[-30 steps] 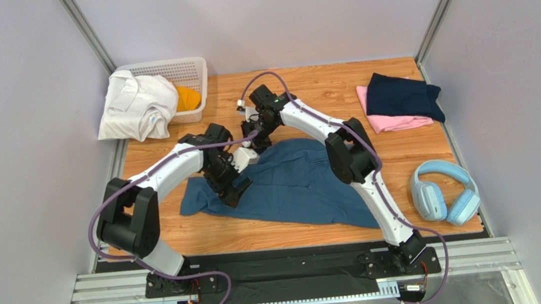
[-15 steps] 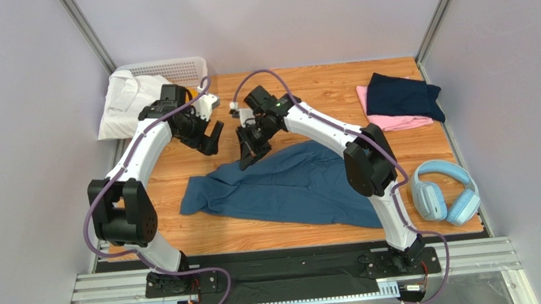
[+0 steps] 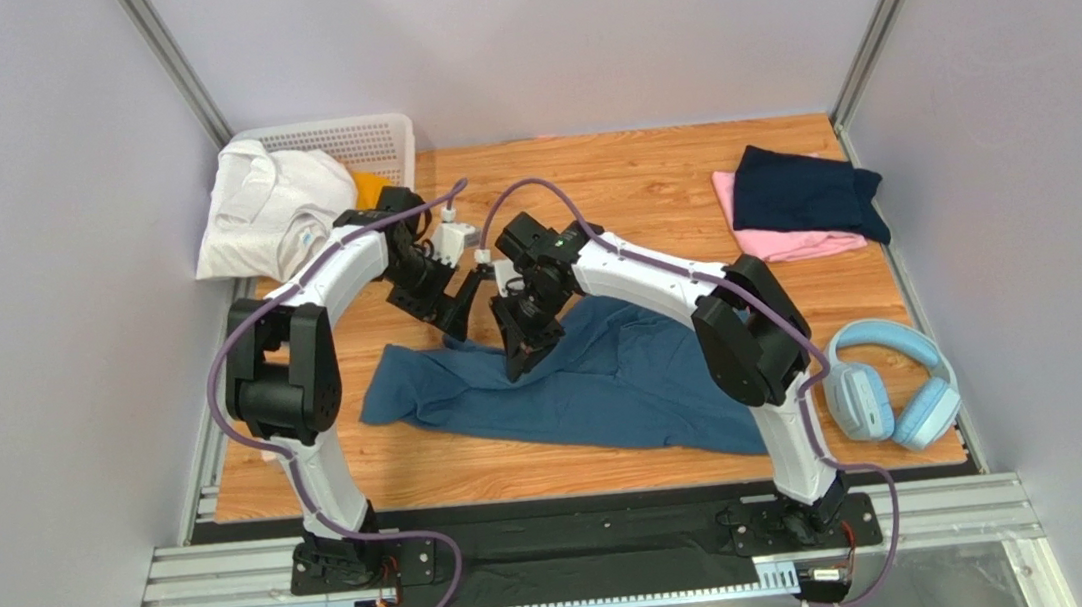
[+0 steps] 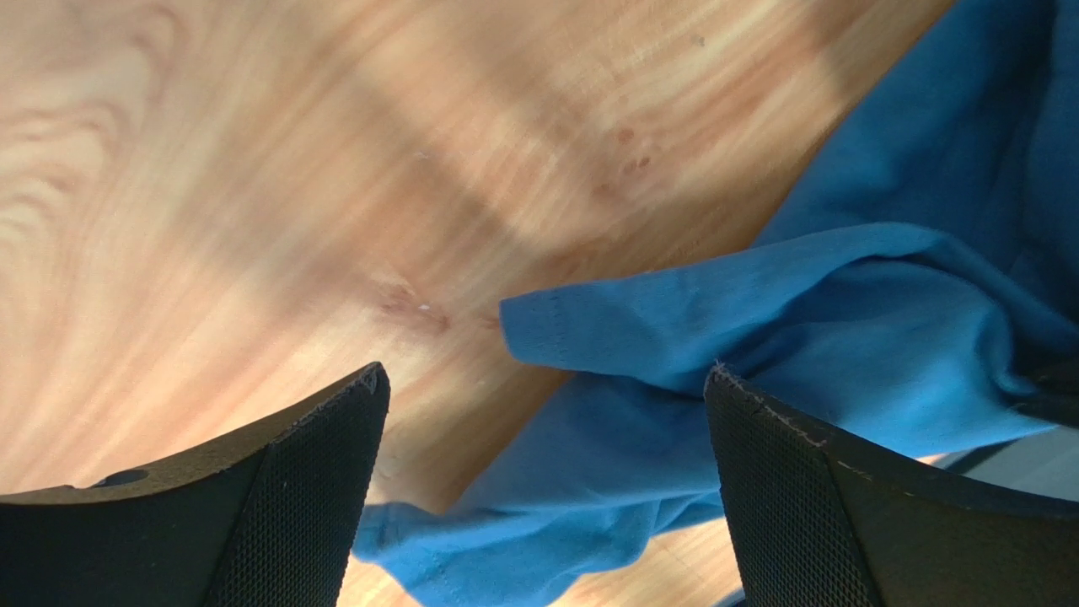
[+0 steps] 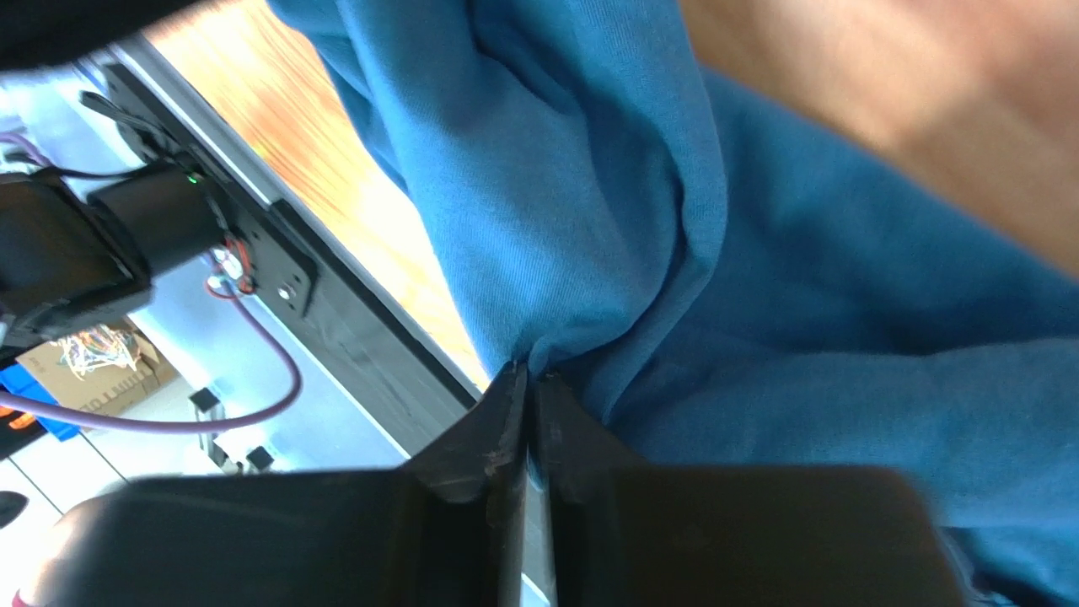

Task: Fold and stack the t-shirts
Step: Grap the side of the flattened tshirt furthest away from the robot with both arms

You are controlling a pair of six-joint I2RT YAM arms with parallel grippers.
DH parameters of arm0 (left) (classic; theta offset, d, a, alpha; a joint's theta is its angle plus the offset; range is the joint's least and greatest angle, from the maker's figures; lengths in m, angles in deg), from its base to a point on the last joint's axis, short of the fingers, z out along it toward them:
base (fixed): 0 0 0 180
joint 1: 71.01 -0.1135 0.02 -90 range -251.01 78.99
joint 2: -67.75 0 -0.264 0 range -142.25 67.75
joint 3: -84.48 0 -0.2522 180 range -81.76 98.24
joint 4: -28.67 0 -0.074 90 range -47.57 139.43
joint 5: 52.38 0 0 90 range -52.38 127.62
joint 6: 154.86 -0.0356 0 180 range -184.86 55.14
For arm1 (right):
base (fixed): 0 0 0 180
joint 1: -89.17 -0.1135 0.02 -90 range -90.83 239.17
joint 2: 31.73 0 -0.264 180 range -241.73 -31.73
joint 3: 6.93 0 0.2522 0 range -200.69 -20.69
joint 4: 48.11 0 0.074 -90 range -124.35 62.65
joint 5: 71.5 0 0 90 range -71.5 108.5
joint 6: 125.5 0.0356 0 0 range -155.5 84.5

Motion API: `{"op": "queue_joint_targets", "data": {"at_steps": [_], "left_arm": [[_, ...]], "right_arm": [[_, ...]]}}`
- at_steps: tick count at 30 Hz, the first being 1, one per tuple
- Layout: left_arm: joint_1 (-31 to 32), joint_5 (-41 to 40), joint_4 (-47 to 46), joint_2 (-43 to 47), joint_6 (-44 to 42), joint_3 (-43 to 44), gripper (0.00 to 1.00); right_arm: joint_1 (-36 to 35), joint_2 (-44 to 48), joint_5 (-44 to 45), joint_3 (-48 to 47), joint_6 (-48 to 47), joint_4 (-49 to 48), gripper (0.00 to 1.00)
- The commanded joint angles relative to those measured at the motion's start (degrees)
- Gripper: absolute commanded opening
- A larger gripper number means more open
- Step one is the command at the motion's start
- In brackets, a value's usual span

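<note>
At the middle of the table (image 3: 639,173), the right claw (image 3: 521,343) pinches a fold of the blue shirt (image 3: 616,379); the left claw (image 3: 458,312) hangs wide open beside it.

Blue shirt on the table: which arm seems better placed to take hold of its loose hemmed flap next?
Left, probably. The left pincer hangs wide open over the hemmed flap of the blue shirt, holding nothing. The right pincer is shut on a bunched fold of that shirt.

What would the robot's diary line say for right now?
right gripper: shut on teal-blue t-shirt | left gripper: open, over its hemmed edge | navy t-shirt: folded on pink t-shirt, far right
</note>
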Motion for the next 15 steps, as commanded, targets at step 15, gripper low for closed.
{"op": "queue_joint_targets", "data": {"at_steps": [15], "left_arm": [[5.82,-3.62,-1.04,4.03,1.71,-2.50,1.00]], "right_arm": [[2.44,6.18,4.87,5.94,2.42,-0.07,0.41]]}}
